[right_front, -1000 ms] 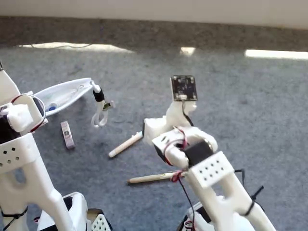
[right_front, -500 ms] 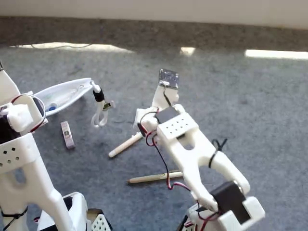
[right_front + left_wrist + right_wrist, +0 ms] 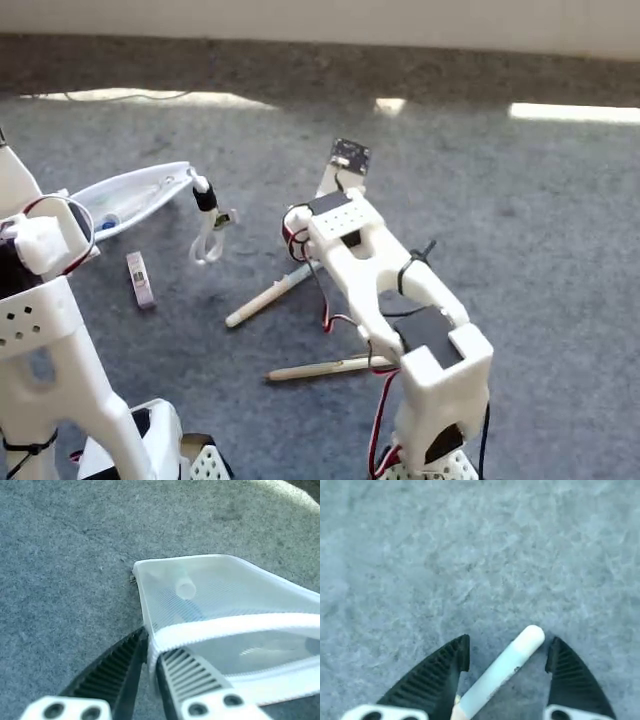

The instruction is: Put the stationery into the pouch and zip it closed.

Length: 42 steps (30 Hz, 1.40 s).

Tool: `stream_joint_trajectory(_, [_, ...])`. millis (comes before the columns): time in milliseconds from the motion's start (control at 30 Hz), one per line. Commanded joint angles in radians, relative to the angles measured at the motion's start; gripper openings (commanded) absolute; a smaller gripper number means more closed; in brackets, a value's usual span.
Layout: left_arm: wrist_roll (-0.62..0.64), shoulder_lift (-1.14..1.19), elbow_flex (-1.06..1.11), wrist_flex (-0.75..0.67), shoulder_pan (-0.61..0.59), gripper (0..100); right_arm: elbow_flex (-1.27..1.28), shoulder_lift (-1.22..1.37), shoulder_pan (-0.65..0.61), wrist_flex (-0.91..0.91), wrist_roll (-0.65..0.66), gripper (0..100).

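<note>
A clear white pouch [image 3: 140,193] lies open at the left, its strap [image 3: 207,228] trailing toward the middle. My left gripper [image 3: 150,652] is shut on the pouch's [image 3: 225,605] zip edge near one corner; a white capped item [image 3: 185,587] lies inside. A cream pen [image 3: 262,300] lies on the grey carpet at the centre. My right arm [image 3: 345,228] stretches down over its far end. In the right wrist view my right gripper [image 3: 505,652] is open, with the pen [image 3: 502,672] between the fingers [image 3: 445,667], untouched. A wooden pencil [image 3: 318,369] lies nearer the arm bases.
A small white and pink eraser-like stick [image 3: 140,279] lies near the left arm [image 3: 40,300]. Grey carpet [image 3: 520,220] stretches free to the right and beyond the pen. A pale wall edge [image 3: 320,20] runs along the far side.
My right arm has stretched forward and dropped low, bringing its open gripper down around the pen's far end. The left arm, pouch, pencil and stick have stayed put.
</note>
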Motion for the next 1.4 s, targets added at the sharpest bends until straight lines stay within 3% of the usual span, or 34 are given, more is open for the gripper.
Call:
stream_joint_trajectory(0, [-0.006, -0.005, 0.005, -0.017, -0.004, 1, -0.071, 0.033, 0.013, 0.007, -0.012, 23.4])
stream_joint_trajectory(533, [-0.006, -0.005, 0.007, -0.014, -0.007, 1, -0.077, 0.036, 0.018, 0.084, -0.009, 0.2])
stream_joint_trajectory(867, [-0.006, -0.005, 0.007, -0.014, -0.007, 1, -0.071, -0.157, 0.035, 0.205, 0.023, 0.5])
stream_joint_trajectory(1133, [-0.006, -0.005, 0.007, -0.014, -0.007, 1, 0.041, -0.401, 0.031, 0.22, 0.135, 0.5])
stream_joint_trajectory(1367, [-0.006, -0.005, 0.007, -0.014, -0.007, 1, 0.14, -0.604, 0.03, 0.219, 0.147, 0.5])
